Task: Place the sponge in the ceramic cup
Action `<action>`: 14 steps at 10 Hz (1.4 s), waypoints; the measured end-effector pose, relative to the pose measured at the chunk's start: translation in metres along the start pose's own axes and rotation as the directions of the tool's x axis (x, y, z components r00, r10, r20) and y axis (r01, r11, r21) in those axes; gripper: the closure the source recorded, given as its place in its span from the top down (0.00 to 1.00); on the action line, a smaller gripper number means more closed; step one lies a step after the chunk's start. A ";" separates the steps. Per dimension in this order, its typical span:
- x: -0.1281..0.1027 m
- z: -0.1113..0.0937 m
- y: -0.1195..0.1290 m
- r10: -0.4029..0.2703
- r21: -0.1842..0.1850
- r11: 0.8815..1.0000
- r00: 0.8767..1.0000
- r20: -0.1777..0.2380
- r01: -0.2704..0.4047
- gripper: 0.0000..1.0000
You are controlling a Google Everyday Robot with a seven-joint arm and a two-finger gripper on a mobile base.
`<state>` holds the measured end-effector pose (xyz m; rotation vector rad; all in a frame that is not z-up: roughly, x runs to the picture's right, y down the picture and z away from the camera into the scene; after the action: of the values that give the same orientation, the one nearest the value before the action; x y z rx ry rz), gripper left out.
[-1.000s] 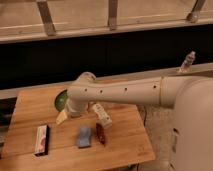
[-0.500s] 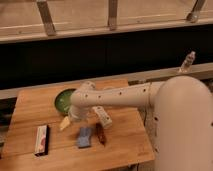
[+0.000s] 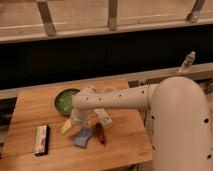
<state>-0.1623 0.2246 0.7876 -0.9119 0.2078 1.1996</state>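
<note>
The sponge (image 3: 82,138), a small flat blue-grey pad, lies on the wooden table (image 3: 30,107) near its front edge. My gripper (image 3: 78,124) hangs at the end of the white arm, pointing down just above the sponge's upper edge. Whether it touches the sponge cannot be told. The ceramic cup (image 3: 66,127), small and pale, stands behind the arm, right of the green bowl.
A green bowl (image 3: 65,100) stands behind the arm. A white tube-like bottle (image 3: 104,119) and a narrow dark red object (image 3: 100,134) lie right of the sponge. A red-and-white flat box (image 3: 41,139) lies at the front left. My white body (image 3: 180,127) fills the right side.
The arm has come down over the table. The gripper has dropped from higher up to just above the sponge.
</note>
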 end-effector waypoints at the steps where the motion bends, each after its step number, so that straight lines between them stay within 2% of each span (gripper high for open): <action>1: 0.003 -0.002 -0.003 0.011 0.007 1.000 1.000 0.005 -0.011 0.80; 5: 0.011 -0.012 -0.011 0.042 0.035 0.998 0.999 0.024 -0.043 0.80; 9: 0.018 -0.001 -0.025 0.082 0.051 0.995 0.997 -0.005 -0.082 0.80; 13: 0.019 0.009 -0.026 0.089 0.042 0.995 0.995 -0.037 -0.088 0.80; 14: 0.018 0.013 -0.024 0.083 0.035 0.996 0.995 -0.047 -0.082 0.77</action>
<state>-0.1378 0.2448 0.7969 -0.9108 0.3060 1.2476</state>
